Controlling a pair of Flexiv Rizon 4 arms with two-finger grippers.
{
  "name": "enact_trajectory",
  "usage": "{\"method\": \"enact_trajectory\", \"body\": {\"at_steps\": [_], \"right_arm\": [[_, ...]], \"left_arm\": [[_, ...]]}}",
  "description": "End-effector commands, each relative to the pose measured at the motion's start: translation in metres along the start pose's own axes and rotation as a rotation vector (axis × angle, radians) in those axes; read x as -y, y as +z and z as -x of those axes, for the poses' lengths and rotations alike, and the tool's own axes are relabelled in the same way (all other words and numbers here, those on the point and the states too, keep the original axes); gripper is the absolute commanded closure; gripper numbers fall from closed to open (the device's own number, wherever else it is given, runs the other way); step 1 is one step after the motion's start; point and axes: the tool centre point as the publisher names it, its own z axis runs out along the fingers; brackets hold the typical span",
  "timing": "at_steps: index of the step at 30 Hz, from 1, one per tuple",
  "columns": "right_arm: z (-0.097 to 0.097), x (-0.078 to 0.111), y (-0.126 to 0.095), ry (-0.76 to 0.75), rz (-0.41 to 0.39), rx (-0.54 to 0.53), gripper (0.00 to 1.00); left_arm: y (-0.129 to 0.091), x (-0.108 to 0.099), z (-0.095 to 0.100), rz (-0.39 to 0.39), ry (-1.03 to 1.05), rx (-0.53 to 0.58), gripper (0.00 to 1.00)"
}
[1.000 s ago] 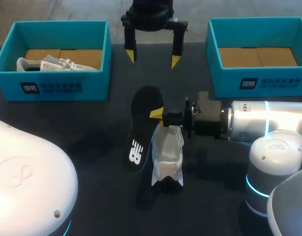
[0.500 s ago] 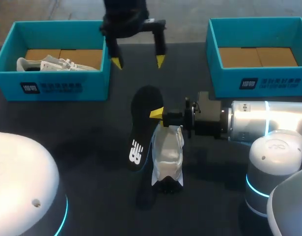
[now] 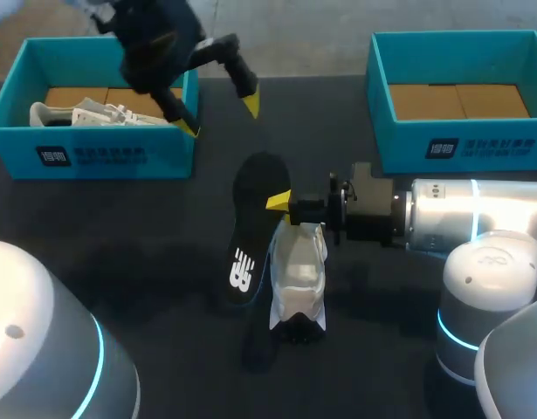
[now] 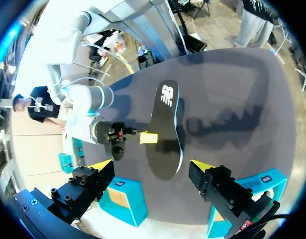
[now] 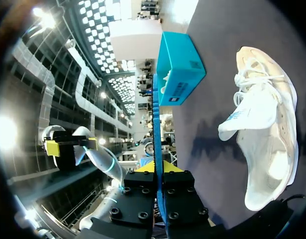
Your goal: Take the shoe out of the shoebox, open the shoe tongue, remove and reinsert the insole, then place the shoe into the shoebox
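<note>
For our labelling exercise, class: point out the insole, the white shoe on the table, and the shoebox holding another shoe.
insole (image 3: pixel 250 223): head view, middle of its black face.
white shoe (image 3: pixel 299 279): head view, its upper.
shoebox (image 3: pixel 169 155): head view, front wall.

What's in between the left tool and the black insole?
Nothing. The head view shows only bare table between the left tool and the insole.

Robot lab: 2 arms (image 3: pixel 478 214) at dark table (image 3: pixel 146 236)
</note>
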Motion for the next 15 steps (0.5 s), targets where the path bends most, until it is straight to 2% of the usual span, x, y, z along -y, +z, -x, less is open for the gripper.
{"method": "enact_trajectory", "body": {"at_steps": [1, 7, 11, 15], "right_arm": [[0.000, 0.001, 0.002, 0.000, 0.003, 0.003, 1.00], [0.000, 0.001, 0.002, 0.000, 0.003, 0.003, 1.00], [0.000, 0.001, 0.002, 0.000, 0.003, 0.003, 1.00], [0.000, 0.001, 0.002, 0.000, 0.003, 0.003, 1.00]], "left_arm": [[0.004, 0.010, -0.013, 0.099, 0.008, 0.599, 0.00], [0.007, 0.019, -0.019, 0.133, 0.040, 0.763, 0.00], [0.009, 0.018, -0.022, 0.162, 0.064, 0.842, 0.00], [0.014, 0.012, -0.029, 0.155, 0.045, 0.924, 0.00]]}}
